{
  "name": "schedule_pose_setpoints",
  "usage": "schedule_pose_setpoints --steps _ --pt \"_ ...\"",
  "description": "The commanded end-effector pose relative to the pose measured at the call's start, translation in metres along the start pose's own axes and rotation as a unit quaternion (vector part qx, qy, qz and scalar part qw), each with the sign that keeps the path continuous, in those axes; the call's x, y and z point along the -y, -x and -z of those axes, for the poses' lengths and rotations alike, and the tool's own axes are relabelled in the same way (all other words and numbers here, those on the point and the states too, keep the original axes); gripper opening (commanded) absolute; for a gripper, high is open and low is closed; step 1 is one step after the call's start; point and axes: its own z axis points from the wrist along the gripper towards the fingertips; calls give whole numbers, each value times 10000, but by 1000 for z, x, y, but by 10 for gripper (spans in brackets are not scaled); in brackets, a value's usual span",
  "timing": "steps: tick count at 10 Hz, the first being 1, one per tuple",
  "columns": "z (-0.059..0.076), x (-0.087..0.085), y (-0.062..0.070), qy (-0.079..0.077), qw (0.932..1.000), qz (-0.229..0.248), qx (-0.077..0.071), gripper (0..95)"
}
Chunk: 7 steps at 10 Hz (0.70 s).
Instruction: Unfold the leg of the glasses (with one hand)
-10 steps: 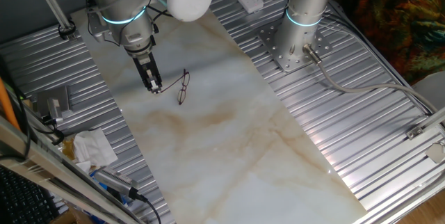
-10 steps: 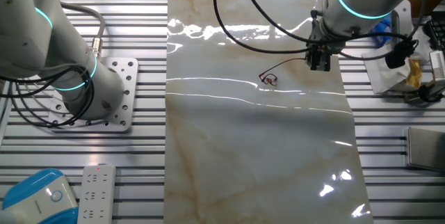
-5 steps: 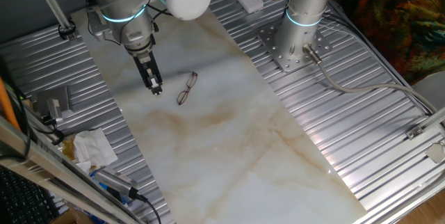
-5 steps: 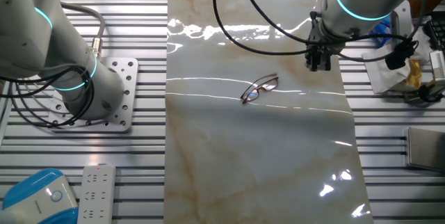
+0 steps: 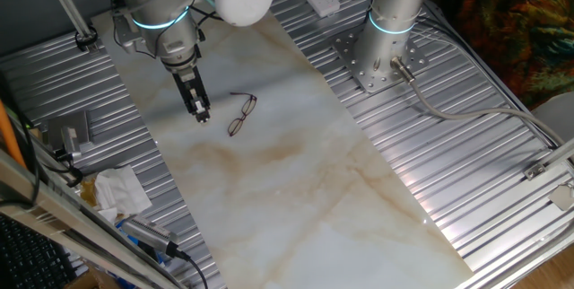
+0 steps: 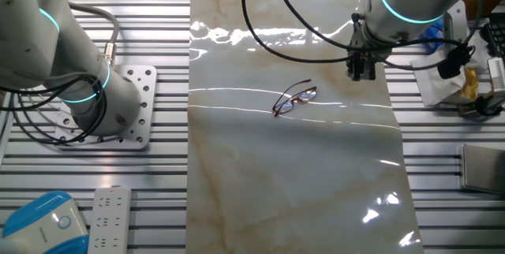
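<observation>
From one fixed view, the glasses (image 5: 240,115) lie flat on the pale marbled table (image 5: 296,181), toward its upper left area. One thin leg sticks out from the frame at the upper end, so that one looks swung open. The pincer (image 5: 201,114) hangs just to the left of the glasses, pointing down at the table, clearly apart from them and holding nothing. Its black fingers sit so close together from this angle that I honestly can't tell if they're parted or pressed shut. The arm (image 5: 166,6) above it has a cyan ring glowing. A crumpled white cloth (image 5: 121,190) sits on the ribbed metal at the left edge.

From the other fixed view, the glasses (image 6: 294,100) rest on the table (image 6: 292,183) near the middle of its far half, lenses toward the camera. The pincer (image 6: 361,72) is off to their right, near but not touching. Same story here, too small and dark to read the gap. A white power strip (image 6: 110,219) lies at the bottom left.
</observation>
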Motion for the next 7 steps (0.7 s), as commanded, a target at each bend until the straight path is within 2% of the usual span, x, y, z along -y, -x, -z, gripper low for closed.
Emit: schedule_pose_setpoints --steps 1,2,7 --pt "-7 3 -4 -11 10000 90 -23 190" --pt "-13 8 -7 -3 9999 89 -53 190" --pt "-23 22 -16 48 9999 134 -86 190"
